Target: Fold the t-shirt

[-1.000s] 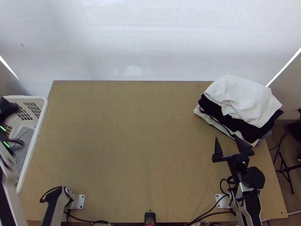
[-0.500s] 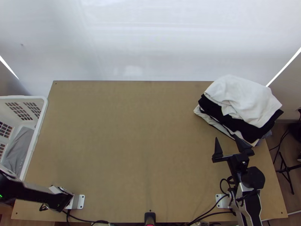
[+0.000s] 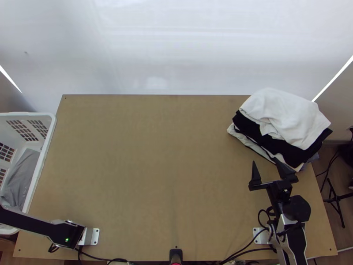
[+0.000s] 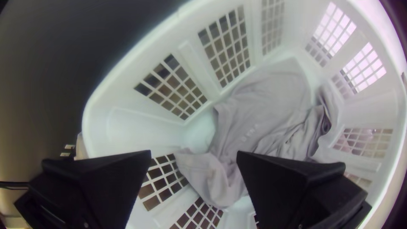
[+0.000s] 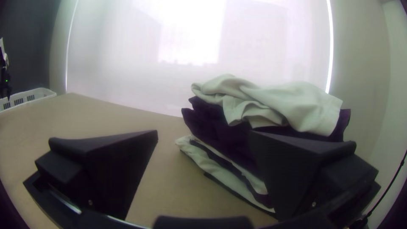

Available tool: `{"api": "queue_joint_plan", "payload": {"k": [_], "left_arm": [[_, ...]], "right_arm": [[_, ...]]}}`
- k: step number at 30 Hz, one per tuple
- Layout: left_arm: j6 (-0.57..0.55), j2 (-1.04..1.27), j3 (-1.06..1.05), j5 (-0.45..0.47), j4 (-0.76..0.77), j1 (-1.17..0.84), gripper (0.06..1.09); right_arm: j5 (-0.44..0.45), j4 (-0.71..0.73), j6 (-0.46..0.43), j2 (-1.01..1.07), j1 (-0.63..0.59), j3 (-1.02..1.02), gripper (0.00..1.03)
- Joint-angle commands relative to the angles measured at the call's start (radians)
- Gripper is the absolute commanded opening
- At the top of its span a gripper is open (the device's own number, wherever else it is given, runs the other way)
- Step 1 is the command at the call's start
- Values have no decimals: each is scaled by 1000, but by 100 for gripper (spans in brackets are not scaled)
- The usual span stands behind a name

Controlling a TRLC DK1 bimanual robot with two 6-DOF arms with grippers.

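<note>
A grey shirt (image 3: 20, 179) lies bunched in the white basket at the table's left side; the left wrist view shows the same grey cloth (image 4: 263, 110) crumpled on the basket's floor. Above it my left gripper (image 4: 193, 154) is open, nothing between its fingers. In the top view my right gripper (image 3: 264, 163) stands open by the near edge of the clothes stack at the right; in the right wrist view the right gripper (image 5: 204, 133) has its fingers wide apart, one in front of the stack.
The stack has a white garment (image 3: 284, 115) on top, with a black one (image 3: 273, 143) below it. The white basket (image 3: 43, 161) overlaps the table's left edge. Bare tabletop (image 3: 150, 168) stretches between basket and stack.
The left arm has swung toward the near left corner, and its gripper has left the spot over the basket's far part. The grey cloth's near end has shifted slightly. The right arm has kept still.
</note>
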Motion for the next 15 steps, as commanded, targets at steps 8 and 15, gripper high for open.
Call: {"api": "queue_joint_plan", "payload": {"k": [8,15], "left_arm": [[72,252,20,55,111,37,104],[109,386,80,-5,116,34,104]], "right_arm": [[0,0,2,0,0,0,98],[0,0,2,0,0,0,98]]}}
